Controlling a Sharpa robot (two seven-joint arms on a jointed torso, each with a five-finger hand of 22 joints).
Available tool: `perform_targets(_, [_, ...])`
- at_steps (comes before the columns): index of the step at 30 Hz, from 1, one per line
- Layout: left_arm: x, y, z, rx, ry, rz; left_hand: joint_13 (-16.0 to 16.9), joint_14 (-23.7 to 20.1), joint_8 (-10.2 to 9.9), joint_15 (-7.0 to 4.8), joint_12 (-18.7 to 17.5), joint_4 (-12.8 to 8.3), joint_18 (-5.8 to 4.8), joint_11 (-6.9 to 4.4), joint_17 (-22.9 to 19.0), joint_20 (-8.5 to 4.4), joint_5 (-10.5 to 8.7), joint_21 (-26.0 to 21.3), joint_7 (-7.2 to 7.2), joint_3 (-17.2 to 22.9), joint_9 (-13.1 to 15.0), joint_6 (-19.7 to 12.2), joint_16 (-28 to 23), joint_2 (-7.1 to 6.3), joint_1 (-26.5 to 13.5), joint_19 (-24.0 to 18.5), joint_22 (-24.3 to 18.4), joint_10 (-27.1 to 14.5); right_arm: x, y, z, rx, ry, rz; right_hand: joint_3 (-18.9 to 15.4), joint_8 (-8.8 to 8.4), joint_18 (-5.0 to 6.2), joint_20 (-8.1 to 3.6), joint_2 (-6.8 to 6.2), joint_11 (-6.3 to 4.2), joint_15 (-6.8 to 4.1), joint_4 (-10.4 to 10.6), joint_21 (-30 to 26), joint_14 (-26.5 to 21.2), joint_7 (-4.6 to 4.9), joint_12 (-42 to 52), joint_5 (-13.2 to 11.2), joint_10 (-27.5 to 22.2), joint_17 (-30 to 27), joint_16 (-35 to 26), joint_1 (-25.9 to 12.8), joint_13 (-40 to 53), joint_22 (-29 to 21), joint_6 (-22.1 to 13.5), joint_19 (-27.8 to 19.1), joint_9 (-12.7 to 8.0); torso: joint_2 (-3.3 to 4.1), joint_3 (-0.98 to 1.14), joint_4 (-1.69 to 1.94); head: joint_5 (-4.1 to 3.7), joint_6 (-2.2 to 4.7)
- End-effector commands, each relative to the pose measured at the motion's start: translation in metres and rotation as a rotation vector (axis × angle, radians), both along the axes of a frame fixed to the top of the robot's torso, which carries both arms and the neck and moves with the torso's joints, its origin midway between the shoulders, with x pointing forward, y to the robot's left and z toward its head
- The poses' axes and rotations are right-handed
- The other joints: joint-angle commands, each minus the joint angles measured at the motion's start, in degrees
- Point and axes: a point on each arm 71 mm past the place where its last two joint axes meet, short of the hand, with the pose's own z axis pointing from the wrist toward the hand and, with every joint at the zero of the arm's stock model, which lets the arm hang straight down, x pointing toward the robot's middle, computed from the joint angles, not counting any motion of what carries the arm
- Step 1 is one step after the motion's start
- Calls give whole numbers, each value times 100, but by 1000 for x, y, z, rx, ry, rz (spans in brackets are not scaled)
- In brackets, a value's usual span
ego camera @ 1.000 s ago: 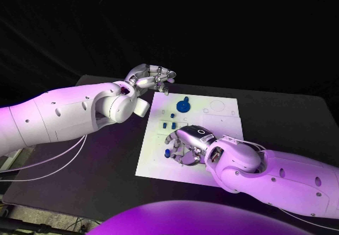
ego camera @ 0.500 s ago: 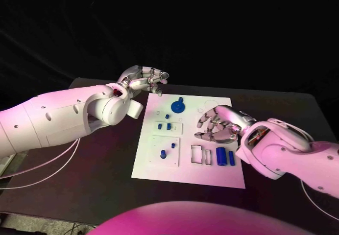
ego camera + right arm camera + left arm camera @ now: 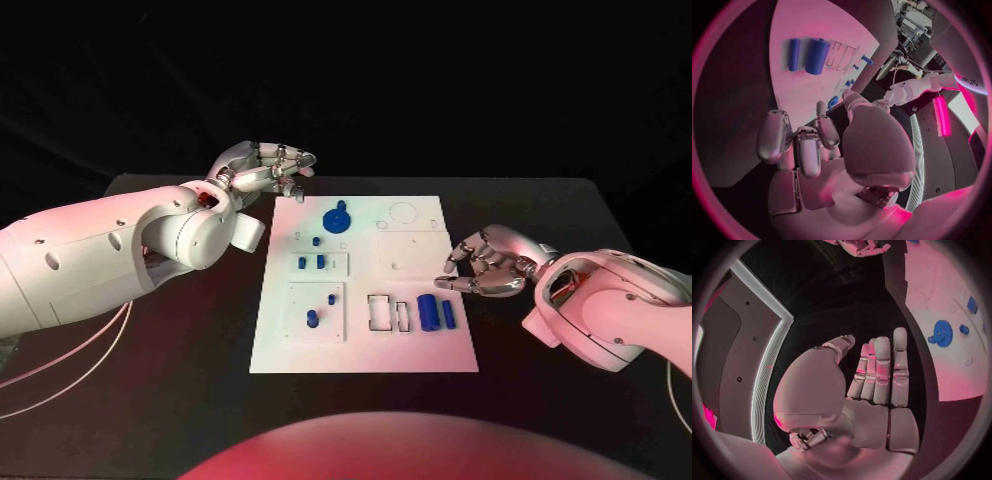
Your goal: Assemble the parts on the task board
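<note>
Right hand (image 3: 483, 270) now off task board (image 3: 368, 350)

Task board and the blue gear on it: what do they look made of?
The task board looks like matte white plastic or painted plate: flat, even, no glare, with shallow cut recesses. The blue gear looks like moulded or printed plastic: uniform saturated colour, dull finish. Neither can be confirmed by look alone.

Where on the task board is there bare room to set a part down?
The task board's near strip is bare, below the two blue cylinders and the empty slots. The far right corner beside the blue gear holds only outlines. The middle left is crowded with small blue pegs. The right hand hovers at the right edge.
</note>
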Motion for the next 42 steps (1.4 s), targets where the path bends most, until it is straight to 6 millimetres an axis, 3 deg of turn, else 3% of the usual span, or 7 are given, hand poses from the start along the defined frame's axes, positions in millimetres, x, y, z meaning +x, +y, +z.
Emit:
perform_targets(1, [-2, -3, 1, -12, -7, -23, -9, -23, 12, 6, -24, 19, 94, 8, -7, 16, -18, -35, 0, -8, -4, -34, -26, 23, -31, 40, -7, -50, -5, -3, -7, -108, 3, -16, -125, -40, -107, 20, 13, -2, 39, 3, 29, 466, -11, 23, -39, -47, 804, 36, 60, 9, 594, -41, 40, 4, -15, -10, -5, -61, 1])
perform_targets(11, [-3, -2, 1, -12, -6, -23, -10, -26, 12, 7, -24, 22, 93, 9, -8, 17, -18, -37, 1, -11, -4, -34, -27, 23, -33, 39, -7, -51, -14, 4, -20, -149, 19, -19, -638, -16, -102, 14, 133, -26, 24, 17, -2, 459, -46, 26, -36, -58, 777, 29, -31, 21, 603, 93, 38, 56, -5, -11, -2, -41, 1])
perform_targets(24, [-3, 0, 1, -11, -6, -20, -11, -36, 14, 9, -23, 29, 92, 10, -8, 19, -13, -45, 0, -15, -4, -34, -30, 25, -34, 34, -9, -56, -18, 19, -35, -168, 51, 17, -792, 30, -101, -1, 197, -52, 4, 23, -11, 458, -77, 56, -30, -38, 774, 28, -77, 51, 608, 189, 39, 111, -12, -9, -12, 39, 1])
perform_targets(31, [-3, -1, 1, -12, -5, -22, -11, -36, 14, 9, -23, 29, 92, 10, -8, 19, -13, -45, 0, -15, -4, -34, -30, 25, -34, 34, -9, -56, -17, 26, -40, -180, 55, 32, -818, 34, -100, -4, 203, -55, 1, 23, -17, 459, -81, 69, -31, -31, 779, 30, -89, 63, 607, 198, 38, 119, -10, -9, 1, 16, 1])
perform_targets(42, [-3, -1, 1, -11, -1, -24, -12, -43, 16, 11, -23, 34, 92, 11, -9, 21, -9, -51, 0, -18, -4, -34, -31, 30, -32, 30, -11, -61, -17, 31, -50, -221, 66, 56, -831, 39, -99, -6, 217, -59, -2, 21, -20, 457, -86, 127, -28, 2, 766, 26, -85, 117, 607, 210, 37, 127, -13, -9, -7, 44, 1])
